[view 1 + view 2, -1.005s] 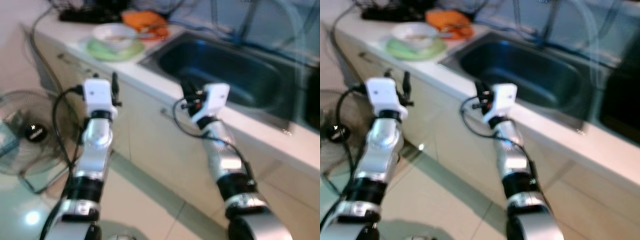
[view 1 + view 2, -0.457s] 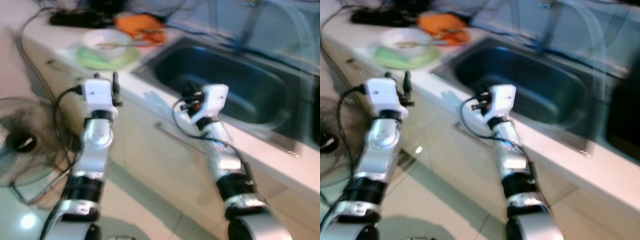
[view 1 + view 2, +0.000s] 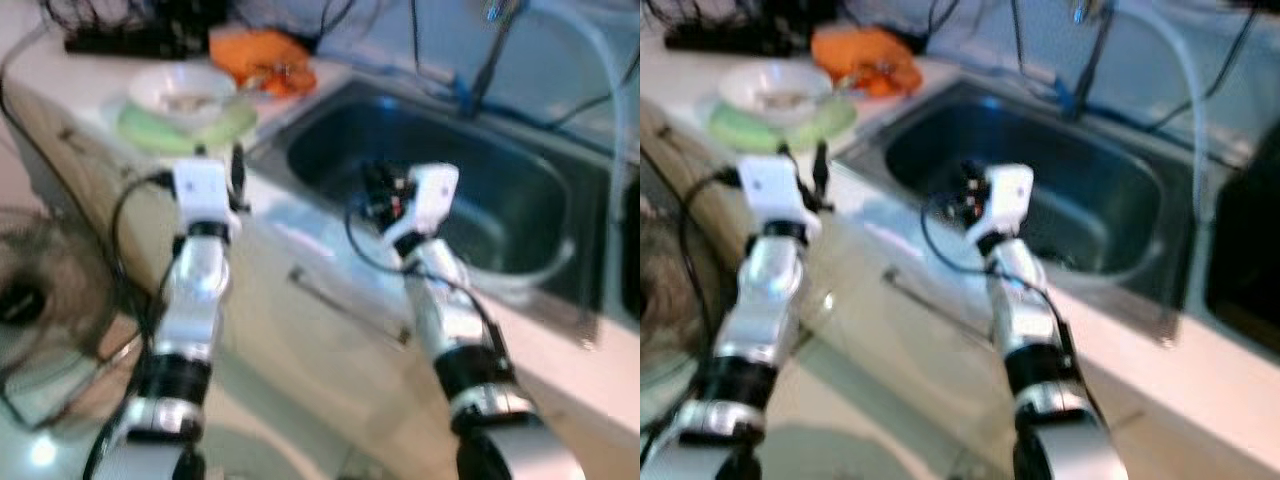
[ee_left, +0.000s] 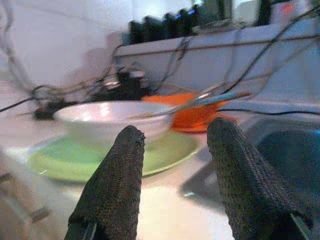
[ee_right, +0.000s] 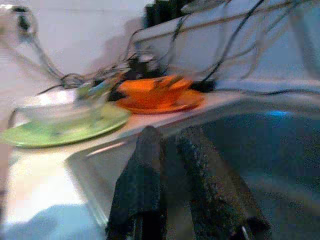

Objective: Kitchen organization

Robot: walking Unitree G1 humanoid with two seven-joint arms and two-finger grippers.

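Change: both arms hold their raised pose as before; the camera has shifted.
Left gripper: fingers apart, at the white bench edge.
Right gripper: fingers nearly together, over the steel sink.
Beyond: white ceramic bowl on round green plate; orange dish behind.

1. A round floor fan with a wire cage is standing on the glossy pale tiled floor to my left.
2. A long metal drawer handle is running across the cream cabinet front below me.
3. Black cables are tangling along the back wall, beside a dark block.
4. A pale hose is curving down on my right.
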